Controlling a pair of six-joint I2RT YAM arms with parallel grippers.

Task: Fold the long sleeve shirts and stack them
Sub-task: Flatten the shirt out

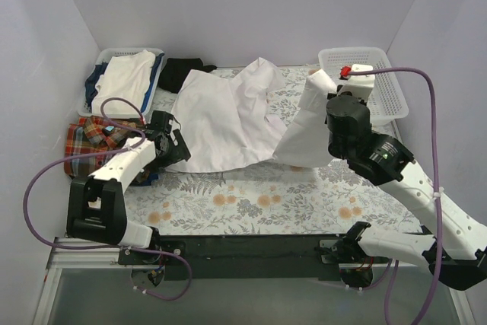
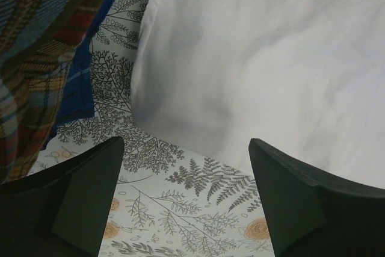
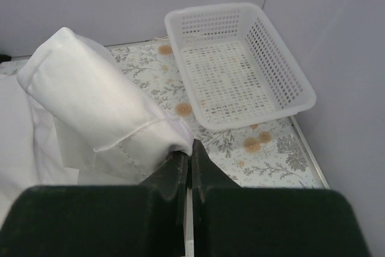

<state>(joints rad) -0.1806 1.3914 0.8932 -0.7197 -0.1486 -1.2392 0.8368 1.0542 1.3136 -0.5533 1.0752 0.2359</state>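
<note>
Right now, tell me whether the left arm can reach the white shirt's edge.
Probably yes: the left gripper hangs open just short of the white shirt, only bare table between; the plaid shirt lies aside.

Plain white shirt (image 1: 221, 119), red-orange-blue plaid shirt (image 1: 87, 138), fern-and-flower-printed table cover (image 1: 251, 203).
</note>
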